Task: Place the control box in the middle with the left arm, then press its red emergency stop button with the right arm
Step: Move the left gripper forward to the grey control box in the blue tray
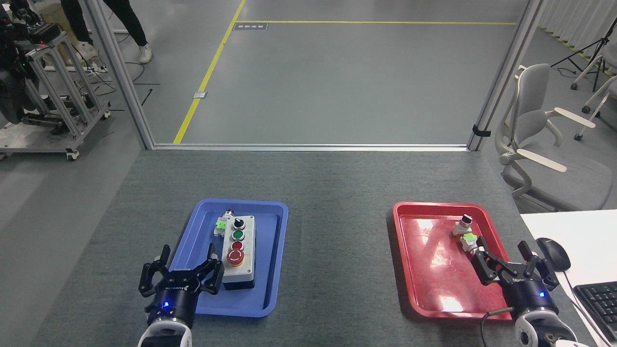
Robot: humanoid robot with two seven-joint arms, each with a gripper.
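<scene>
Bright, sharp view (overhead glare on the red tray (424, 231)).

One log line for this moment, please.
control box: in blue tray | left gripper: open beside it | right gripper: open over red tray

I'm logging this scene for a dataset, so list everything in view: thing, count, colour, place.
control box: 1, light grey with black base, in the blue tray
red emergency stop button: 1, red with yellow ring, nearest button on the box
blue tray: 1, blue, left on the table
red tray: 1, red, right on the table
switch parts: 2 sets, white and green, one per tray
middle: bare dark grey tabletop between the trays
office chairs: 2, pale grey, far right
mouse: 1, black, white desk at right
keyboard: 1, black, same desk
person's legs: dark trousers, far left
left hand: black, open, beside the box
right hand: black, open, over the red tray's right edge
</scene>
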